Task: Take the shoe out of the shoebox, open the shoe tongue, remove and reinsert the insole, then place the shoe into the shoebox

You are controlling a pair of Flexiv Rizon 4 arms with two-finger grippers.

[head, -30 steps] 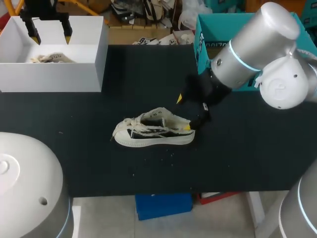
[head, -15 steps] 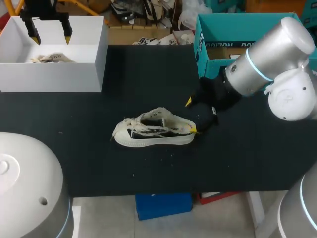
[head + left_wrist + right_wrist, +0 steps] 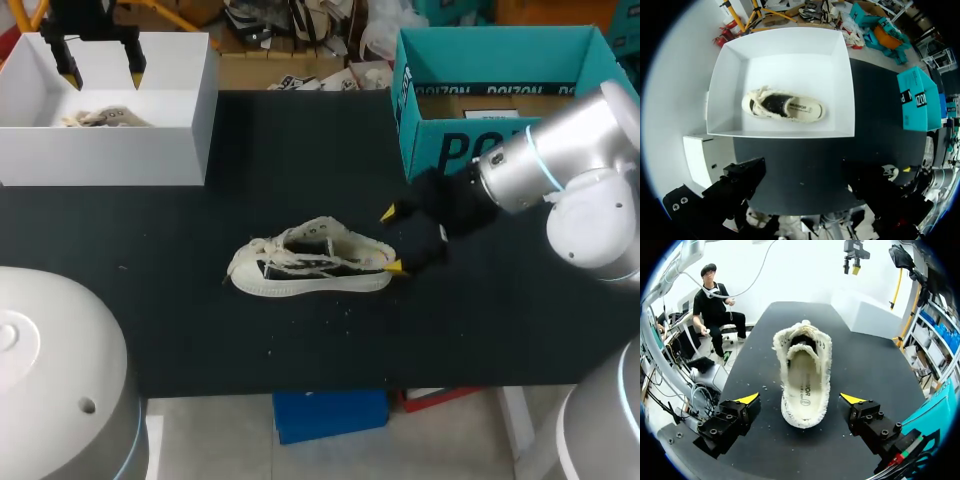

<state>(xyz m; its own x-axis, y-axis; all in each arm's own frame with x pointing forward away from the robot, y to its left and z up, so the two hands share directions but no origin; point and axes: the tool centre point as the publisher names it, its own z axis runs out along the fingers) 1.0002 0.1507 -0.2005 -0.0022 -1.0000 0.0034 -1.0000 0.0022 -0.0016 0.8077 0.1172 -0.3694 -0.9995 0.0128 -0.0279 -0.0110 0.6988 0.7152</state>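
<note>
A cream low-top shoe [image 3: 310, 262] lies on its sole in the middle of the black table [image 3: 300, 150], toe to the left. My right gripper [image 3: 392, 240] stands open just behind its heel, without touching it. In the right wrist view the shoe [image 3: 802, 360] lies ahead of the open gripper [image 3: 800, 400], heel nearest, with the insole [image 3: 802, 387] visible inside. My left gripper [image 3: 100, 72] hangs open high over the white shoebox [image 3: 110, 155]. A second cream shoe [image 3: 784, 105] lies in that shoebox [image 3: 725, 80], well below the left gripper [image 3: 807, 185].
A teal box [image 3: 480, 150] stands at the back right, close behind my right arm. Small crumbs lie on the table in front of the shoe. Bare tabletop lies left of and in front of the shoe.
My right gripper has drawn back to the right, from around the shoe's heel to just behind it, staying open. The shoe and the left arm have not moved.
</note>
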